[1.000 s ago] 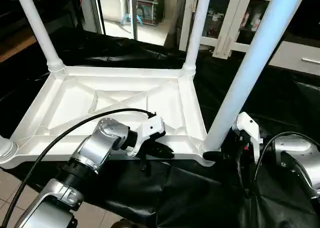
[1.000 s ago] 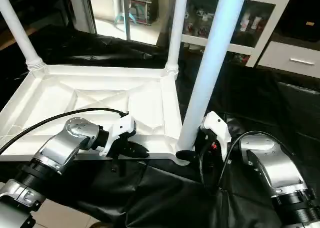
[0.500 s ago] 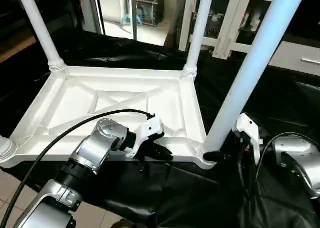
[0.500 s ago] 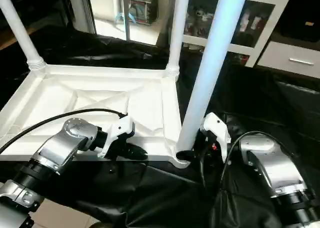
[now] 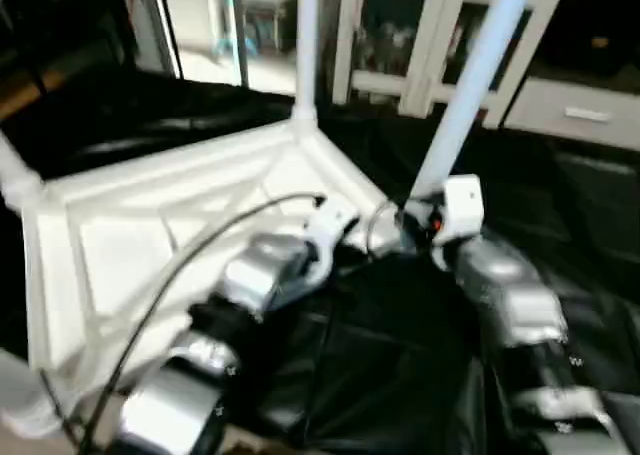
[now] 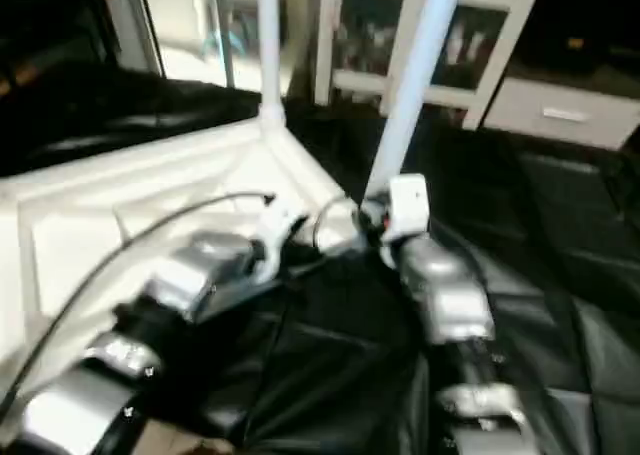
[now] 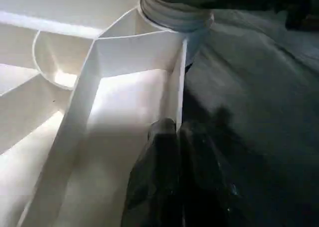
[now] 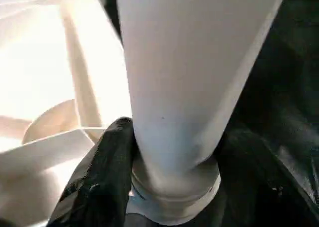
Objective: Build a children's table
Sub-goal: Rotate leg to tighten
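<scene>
The children's table lies upside down on black sheeting, its ribbed white top [image 5: 150,225] at the left. My left gripper [image 7: 177,129] is shut on the top's rim wall just below a corner socket [image 7: 174,12]; from the head it sits at the near corner [image 5: 345,243]. My right gripper [image 8: 177,137] is shut around the base of the near leg [image 8: 194,77], with a black finger [image 8: 104,177] on each side. That leg [image 5: 470,85] rises upright. A second leg [image 5: 305,45] stands at the far corner, and a third corner [image 5: 18,180] is at the left edge.
Black sheeting [image 5: 400,355] covers the surface under and in front of the table. A white glass-door cabinet [image 5: 400,45] and a white drawer unit [image 5: 570,115] stand behind. Pale floor shows at the lower left [image 5: 60,435].
The head view has swung and blurred. The table has turned, its held corner now farther out and nearer picture centre. Both arms reach further forward, each keeping its grip.
</scene>
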Available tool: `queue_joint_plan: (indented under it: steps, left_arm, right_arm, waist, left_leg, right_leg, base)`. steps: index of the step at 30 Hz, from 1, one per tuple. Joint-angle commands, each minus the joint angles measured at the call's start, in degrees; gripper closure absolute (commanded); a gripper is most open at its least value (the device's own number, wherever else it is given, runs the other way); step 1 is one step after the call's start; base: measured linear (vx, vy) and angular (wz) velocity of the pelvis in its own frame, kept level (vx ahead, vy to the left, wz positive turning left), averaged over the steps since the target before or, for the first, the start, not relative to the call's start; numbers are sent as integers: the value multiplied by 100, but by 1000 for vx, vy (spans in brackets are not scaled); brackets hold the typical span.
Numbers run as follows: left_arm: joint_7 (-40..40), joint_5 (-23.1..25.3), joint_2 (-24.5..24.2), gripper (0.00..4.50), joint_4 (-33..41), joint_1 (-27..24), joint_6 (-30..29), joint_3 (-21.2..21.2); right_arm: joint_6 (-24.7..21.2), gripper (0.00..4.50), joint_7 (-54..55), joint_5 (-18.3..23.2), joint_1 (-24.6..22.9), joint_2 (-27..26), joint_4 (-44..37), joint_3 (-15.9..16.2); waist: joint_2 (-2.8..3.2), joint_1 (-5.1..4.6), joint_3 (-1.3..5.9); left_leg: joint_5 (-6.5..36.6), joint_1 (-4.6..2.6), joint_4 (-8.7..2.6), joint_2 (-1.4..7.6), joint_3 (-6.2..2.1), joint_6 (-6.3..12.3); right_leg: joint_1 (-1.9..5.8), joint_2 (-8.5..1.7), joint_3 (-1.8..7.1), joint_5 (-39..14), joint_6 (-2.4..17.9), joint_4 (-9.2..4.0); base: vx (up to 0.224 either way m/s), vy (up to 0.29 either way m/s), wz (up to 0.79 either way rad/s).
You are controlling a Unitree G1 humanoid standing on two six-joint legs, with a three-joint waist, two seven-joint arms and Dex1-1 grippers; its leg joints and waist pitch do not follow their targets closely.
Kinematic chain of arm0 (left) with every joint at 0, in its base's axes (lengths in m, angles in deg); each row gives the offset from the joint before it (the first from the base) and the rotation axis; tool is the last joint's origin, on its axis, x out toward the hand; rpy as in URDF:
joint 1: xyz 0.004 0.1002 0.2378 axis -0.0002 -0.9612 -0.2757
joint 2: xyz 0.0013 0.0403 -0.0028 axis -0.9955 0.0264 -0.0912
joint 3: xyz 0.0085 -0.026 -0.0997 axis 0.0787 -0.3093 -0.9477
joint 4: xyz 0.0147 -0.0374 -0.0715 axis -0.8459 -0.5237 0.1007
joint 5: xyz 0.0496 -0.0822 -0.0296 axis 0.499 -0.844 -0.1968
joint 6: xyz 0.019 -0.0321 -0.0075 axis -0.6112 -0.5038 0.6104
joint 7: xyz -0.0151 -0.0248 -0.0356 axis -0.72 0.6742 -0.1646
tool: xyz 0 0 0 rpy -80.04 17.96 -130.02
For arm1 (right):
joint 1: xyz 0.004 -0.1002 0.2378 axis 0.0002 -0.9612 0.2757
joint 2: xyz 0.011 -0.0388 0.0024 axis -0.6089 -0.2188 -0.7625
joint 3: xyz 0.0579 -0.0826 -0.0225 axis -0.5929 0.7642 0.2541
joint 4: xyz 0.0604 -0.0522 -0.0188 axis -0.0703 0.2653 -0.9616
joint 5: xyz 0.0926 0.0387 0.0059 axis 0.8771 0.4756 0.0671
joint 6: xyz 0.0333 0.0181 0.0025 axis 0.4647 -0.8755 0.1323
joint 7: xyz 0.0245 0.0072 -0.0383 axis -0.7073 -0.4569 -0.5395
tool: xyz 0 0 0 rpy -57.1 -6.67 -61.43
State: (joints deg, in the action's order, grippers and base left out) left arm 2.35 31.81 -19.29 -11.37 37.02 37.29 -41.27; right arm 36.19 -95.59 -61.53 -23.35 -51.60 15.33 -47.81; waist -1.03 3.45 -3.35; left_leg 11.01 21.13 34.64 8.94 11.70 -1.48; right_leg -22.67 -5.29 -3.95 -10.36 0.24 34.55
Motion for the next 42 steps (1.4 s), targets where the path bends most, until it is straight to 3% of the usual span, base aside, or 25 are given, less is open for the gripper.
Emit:
queue_joint_plan:
  steps: [1,3,7,11,14,16,17,18,19,20,23,27,31,32,33,34,35,36,39,42]
  left_arm:
    - [-734,-4,37,450,-110,271,425,-464]
    - [-852,43,94,450,-231,354,458,-506]
    - [-918,110,53,450,-348,404,516,-490]
    - [-888,79,-9,450,-411,376,536,-478]
    - [-865,77,-55,450,-534,396,620,-459]
    - [-822,96,-93,450,-608,409,673,-469]
    - [-790,110,-141,450,-634,407,719,-469]
    - [-774,113,-156,450,-641,406,737,-466]
    - [-732,120,-194,450,-638,392,761,-454]
    - [-646,129,-261,450,-619,361,759,-431]
    - [-385,132,-391,450,-511,259,715,-363]
    - [511,94,-675,450,-156,-21,915,-61]
    - [1209,16,-866,450,121,-241,1069,155]
    - [1648,-91,-984,450,333,-394,1048,250]
    - [1877,-141,-1055,450,464,-477,987,321]
    - [1877,-141,-1055,450,464,-477,987,321]
    - [2184,-197,-1140,450,636,-564,937,421]
    - [2355,-240,-1180,450,727,-604,929,470]
    - [2824,-387,-1284,450,1029,-706,925,600]
    - [3206,-513,-1376,450,1336,-788,888,726]
  right_arm:
    - [-135,244,37,-175,-152,-209,245,365]
    - [-126,246,134,-258,-99,-321,304,424]
    - [-21,247,205,-247,-99,-365,286,399]
    - [170,247,-45,-76,-114,-323,171,356]
    - [216,178,-169,-2,-185,-317,-25,194]
    - [198,169,-234,22,-257,-248,-208,161]
    - [158,157,-316,47,-341,-152,-400,162]
    - [143,144,-337,56,-367,-121,-457,163]
    - [119,137,-378,70,-450,-27,-630,149]
    - [108,133,-440,85,-540,86,-809,130]
    - [-72,113,-611,202,-712,290,-1141,39]
    - [-251,85,-1323,392,-988,804,-1632,-17]
    - [-360,49,-2169,815,-1117,1173,-1867,-38]
    - [-450,44,-3031,1115,-1250,1627,-2055,127]
    - [-351,32,-3582,1051,-1380,2037,-2171,403]
    - [-351,32,-3582,1051,-1380,2037,-2171,403]
    - [-229,13,-4162,1002,-1533,2459,-2315,666]
    - [-202,8,-4411,1034,-1588,2612,-2373,735]
    - [-210,3,-4960,1171,-1670,2890,-2476,791]
    - [-72,3,-5234,1027,-1629,3069,-2349,903]
  waist:
    - [-59,8,367]
    - [-84,30,377]
    - [-73,53,380]
    - [-29,63,373]
    - [-19,57,358]
    - [-18,41,358]
    - [-35,-24,376]
    - [-30,-37,396]
    - [0,-42,422]
    - [-29,-44,425]
    - [-35,-25,416]
    - [-36,16,389]
    - [-22,39,356]
    - [-21,56,332]
    - [-27,57,328]
    - [-7,80,325]
    - [-31,70,316]
    - [-31,96,334]
    - [-60,139,353]
    - [-64,185,354]
  left_leg:
    - [1555,-125,-501,407,-244,-107]
    - [1329,-105,-493,408,-224,1]
    - [1124,-99,-478,401,-211,125]
    - [1229,-104,-493,413,-222,94]
    - [1421,-117,-506,411,-226,44]
    - [1537,-65,-530,406,-262,40]
    - [1392,20,-554,417,-304,34]
    - [1272,38,-552,426,-317,45]
    - [1086,-15,-520,433,-296,92]
    - [929,-52,-470,415,-249,198]
    - [615,-29,-444,401,-221,452]
    - [788,-58,-448,417,-206,508]
    - [1299,-90,-488,442,-220,304]
    - [1484,-100,-502,464,-232,269]
    - [1518,-90,-506,475,-233,253]
    - [1569,-121,-518,493,-234,203]
    - [1635,-123,-524,486,-228,158]
    - [1608,-111,-517,488,-243,161]
    - [1289,-90,-491,485,-216,291]
    - [1107,-89,-481,495,-209,365]
  right_leg:
    - [142,-432,295,-1840,957,-526]
    - [185,-436,305,-1473,1049,-481]
    - [199,-446,306,-1387,1070,-471]
    - [198,-439,300,-1512,1050,-482]
    - [180,-435,301,-1765,996,-515]
    - [227,-430,294,-1840,879,-521]
    - [292,-436,281,-1628,847,-472]
    - [319,-438,269,-1465,859,-445]
    - [267,-432,274,-1099,979,-424]
    - [243,-422,291,-772,1134,-411]
    - [264,-423,290,-408,1346,-374]
    - [246,-430,290,-849,1363,-429]
    - [223,-437,294,-1571,1208,-497]
    - [221,-452,299,-1786,1157,-521]
    - [225,-451,307,-1834,1123,-517]
    - [200,-438,306,-1864,1079,-525]
    - [176,-439,308,-1933,1081,-530]
    - [226,-457,304,-1922,1068,-517]
    - [205,-471,328,-1549,1168,-481]
    - [201,-477,326,-1395,1269,-452]
  base:
    - [0,0,0]
    - [0,0,0]
    - [0,0,0]
    - [0,0,0]
    - [0,0,0]
    - [0,0,0]
    - [0,0,0]
    - [0,0,0]
    - [0,0,0]
    - [0,0,0]
    - [0,0,0]
    - [0,0,0]
    - [0,0,0]
    - [0,0,0]
    - [0,0,0]
    - [0,0,0]
    - [0,0,0]
    - [0,0,0]
    - [0,0,0]
    - [0,0,0]
